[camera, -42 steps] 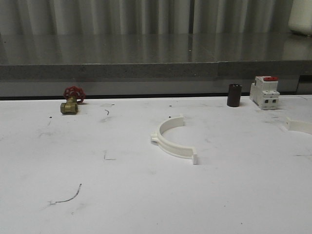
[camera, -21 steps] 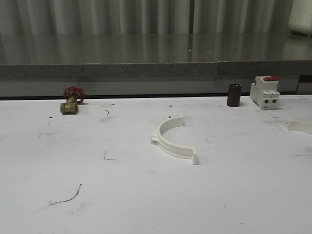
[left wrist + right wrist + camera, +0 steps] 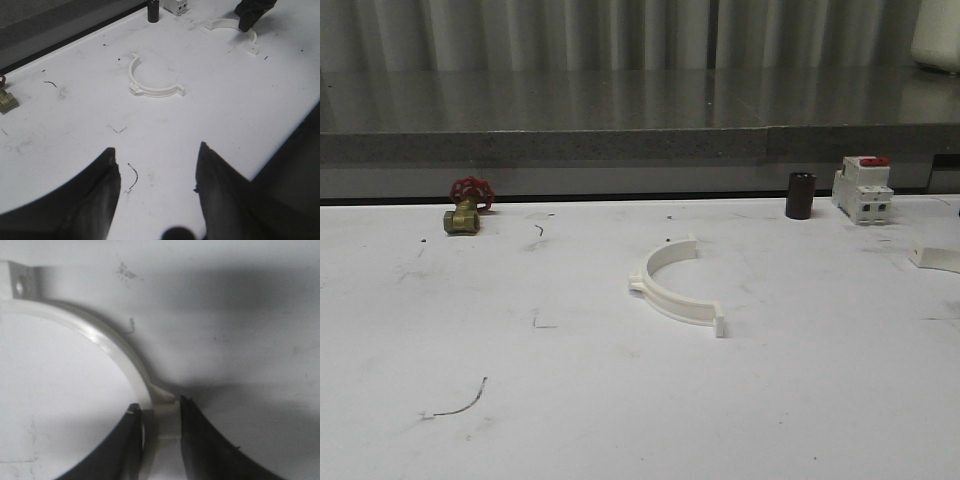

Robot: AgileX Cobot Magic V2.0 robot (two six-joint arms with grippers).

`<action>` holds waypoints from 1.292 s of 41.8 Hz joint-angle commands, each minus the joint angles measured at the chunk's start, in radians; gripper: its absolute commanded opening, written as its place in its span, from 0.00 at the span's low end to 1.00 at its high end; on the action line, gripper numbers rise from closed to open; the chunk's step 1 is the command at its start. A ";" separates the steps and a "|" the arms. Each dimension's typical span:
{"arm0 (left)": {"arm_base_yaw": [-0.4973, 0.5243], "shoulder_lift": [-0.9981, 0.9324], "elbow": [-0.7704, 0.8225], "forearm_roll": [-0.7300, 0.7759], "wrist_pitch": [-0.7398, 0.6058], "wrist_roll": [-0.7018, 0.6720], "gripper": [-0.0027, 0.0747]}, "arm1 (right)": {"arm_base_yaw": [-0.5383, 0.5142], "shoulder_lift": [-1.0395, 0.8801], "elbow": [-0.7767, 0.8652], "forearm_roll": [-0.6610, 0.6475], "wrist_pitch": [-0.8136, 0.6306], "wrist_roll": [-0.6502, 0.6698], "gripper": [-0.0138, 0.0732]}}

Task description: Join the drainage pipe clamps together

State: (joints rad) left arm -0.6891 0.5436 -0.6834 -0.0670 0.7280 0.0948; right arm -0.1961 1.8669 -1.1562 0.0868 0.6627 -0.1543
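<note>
The left gripper (image 3: 157,192) is held above the white table (image 3: 520,400), its two dark fingers (image 3: 100,200) about half open with nothing between them; bare tabletop with a short dark scribble is seen in the gap.

One pipe clamp half (image 3: 675,285) lies flat near the middle of the table, its arc opening toward the right edge, with a square tab at each end and a small lug on its outer curve. In the left wrist view the same half (image 3: 152,82) is seen well ahead of the open fingers, with free tabletop on every side of it.

The second clamp half (image 3: 232,30) lies farther off toward the right edge of the table, where the right gripper (image 3: 252,15) is lowered onto it. In the right wrist view its fingers (image 3: 190,440) are closed around the band of this half (image 3: 112,352) beside the small lug, one finger on each side; the jaws are nearly together. In the front view one end of it (image 3: 935,258) is seen at the right border.

Along the back edge stand a brass valve with a red handwheel (image 3: 468,205), a dark cylinder (image 3: 801,195) and a white breaker with a red top (image 3: 863,190), all well apart from the central half.
</note>
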 commanded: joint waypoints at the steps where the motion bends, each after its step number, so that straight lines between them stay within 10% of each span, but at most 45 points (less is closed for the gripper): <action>1: -0.006 0.002 -0.026 -0.013 -0.074 -0.003 0.48 | -0.002 -0.049 -0.027 -0.009 -0.018 -0.010 0.35; 22: -0.006 0.002 -0.026 -0.013 -0.074 -0.003 0.48 | 0.010 -0.127 -0.039 0.150 0.139 0.072 0.35; 54: -0.006 0.002 -0.026 -0.013 -0.074 -0.003 0.48 | 0.314 -0.444 -0.186 0.051 0.405 0.191 0.35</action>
State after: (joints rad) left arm -0.6891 0.5436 -0.6834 -0.0670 0.7263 0.0948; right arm 0.0776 1.4169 -1.2583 0.1805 1.0790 -0.0104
